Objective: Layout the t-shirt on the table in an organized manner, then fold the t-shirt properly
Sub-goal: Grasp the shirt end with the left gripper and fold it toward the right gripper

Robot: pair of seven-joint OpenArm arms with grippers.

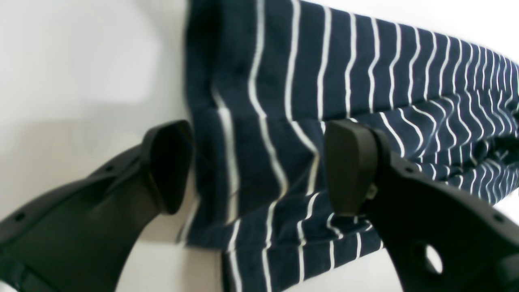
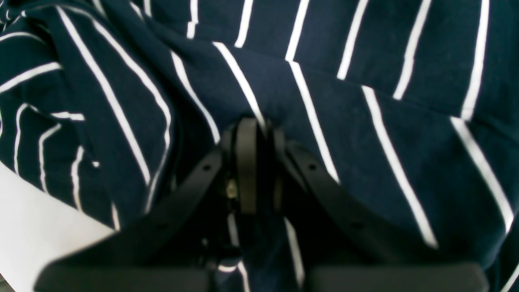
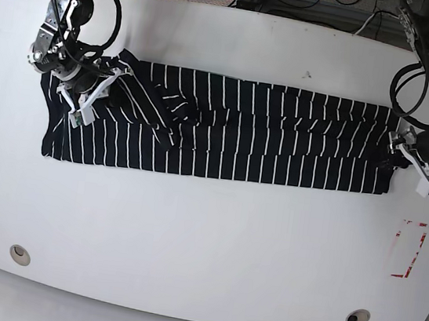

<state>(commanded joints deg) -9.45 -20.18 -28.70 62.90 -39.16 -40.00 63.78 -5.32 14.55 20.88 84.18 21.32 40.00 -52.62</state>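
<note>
One t-shirt (image 3: 257, 134), dark with thin white stripes, lies as a long folded band across the far half of the tabletop (image 3: 204, 238), well apart from the red mark (image 3: 408, 249) near its corner; right end effector (image 2: 255, 134), fingers pressed together on a fold of cloth at the band's bunched end; left end effector (image 1: 259, 166), fingers (image 1: 348, 166) spread wide, straddling the opposite end's edge; two round holes (image 3: 20, 254) along the near rim.

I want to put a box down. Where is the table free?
Free: the wide strip of table between the t-shirt and the near edge, left of the red mark. Crowded: both shirt ends, at the right gripper and left gripper.
</note>
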